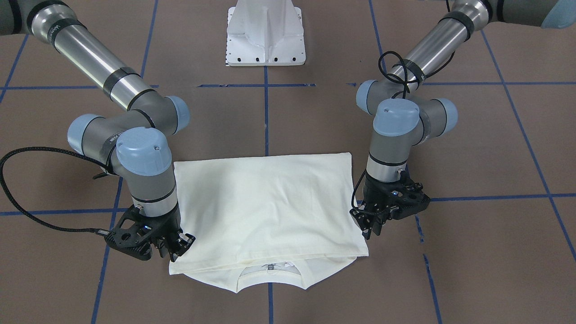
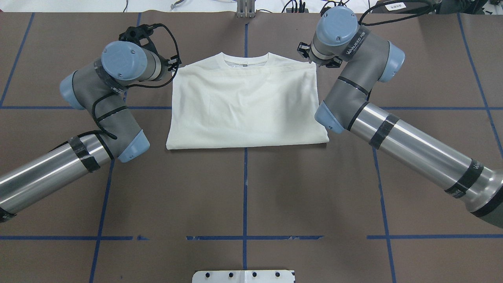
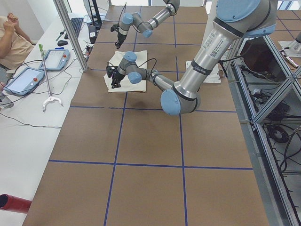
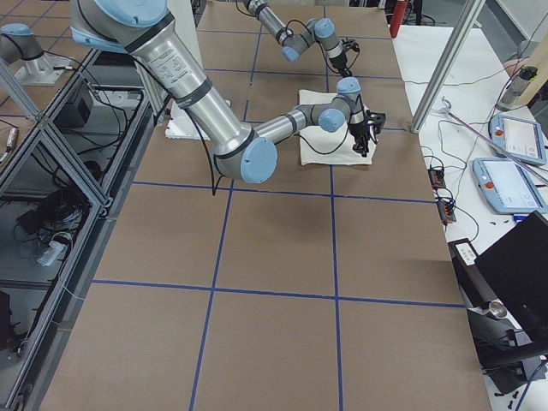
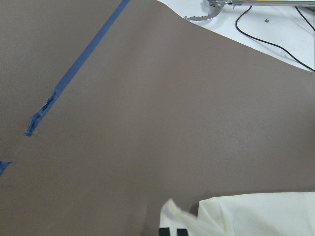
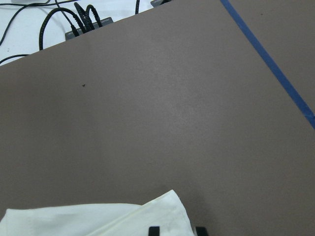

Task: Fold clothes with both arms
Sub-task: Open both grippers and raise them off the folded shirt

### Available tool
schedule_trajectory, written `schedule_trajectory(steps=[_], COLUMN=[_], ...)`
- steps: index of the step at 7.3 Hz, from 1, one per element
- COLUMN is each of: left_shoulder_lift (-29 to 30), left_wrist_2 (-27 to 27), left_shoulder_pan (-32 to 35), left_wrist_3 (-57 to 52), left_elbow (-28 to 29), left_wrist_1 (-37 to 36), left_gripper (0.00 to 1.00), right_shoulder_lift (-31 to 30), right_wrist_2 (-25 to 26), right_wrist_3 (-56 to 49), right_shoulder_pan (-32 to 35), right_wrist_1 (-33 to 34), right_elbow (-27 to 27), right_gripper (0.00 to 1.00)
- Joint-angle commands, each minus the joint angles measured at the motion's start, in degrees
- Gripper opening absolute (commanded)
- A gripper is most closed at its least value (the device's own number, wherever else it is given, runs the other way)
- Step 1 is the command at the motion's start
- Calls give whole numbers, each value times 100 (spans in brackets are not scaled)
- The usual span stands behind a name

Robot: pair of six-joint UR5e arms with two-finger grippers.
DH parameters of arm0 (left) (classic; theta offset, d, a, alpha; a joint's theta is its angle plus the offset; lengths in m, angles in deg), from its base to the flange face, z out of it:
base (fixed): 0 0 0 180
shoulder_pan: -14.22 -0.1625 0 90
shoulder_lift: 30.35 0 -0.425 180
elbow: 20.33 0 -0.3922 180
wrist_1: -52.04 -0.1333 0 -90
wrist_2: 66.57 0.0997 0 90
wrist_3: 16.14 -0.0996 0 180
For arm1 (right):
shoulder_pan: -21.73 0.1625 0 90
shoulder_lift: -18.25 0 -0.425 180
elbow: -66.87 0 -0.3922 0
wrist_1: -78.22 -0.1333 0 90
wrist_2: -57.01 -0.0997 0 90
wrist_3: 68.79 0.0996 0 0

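Now the T-shirt lies folded at 12 o'clock on the table; the left gripper is opening at its 10 o'clock corner; the right gripper has fingers apart around the 2 o'clock corner; I would release evenly and lift straight up.

Plain cream-white folded fabric shirt; brown tabletop gridded with blue tape lines; grey metal left arm and right arm, light-blue joint caps; collar label at shirt's 12 o'clock, perhaps grey.
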Motion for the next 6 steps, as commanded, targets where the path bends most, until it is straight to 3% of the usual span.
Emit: schedule_trajectory(steps=[1,2,4,6], left_shoulder_lift=[-185,-211,-212,-290], left_wrist_2=[-41,-76,-862,-1070], left_shoulder_pan=[17,157,211,237], left_wrist_3=[-87,-218,-342,-333], left_elbow=[-177,-187,-187,-222], left_wrist_1=[491,500,754,895], left_gripper=[54,54,53,53], right_shoulder_lift=[-957,-1469,-1719,-2306], right_wrist_2=[-189,-260,-374,-619], right_wrist_3=[206,556,988,1436], right_shoulder_pan=[-224,-513,-717,-989], right_wrist_1=[10,-7,54,194], right_elbow=[-1579,-2252,-2687,-3608], right_gripper=[63,66,76,78])
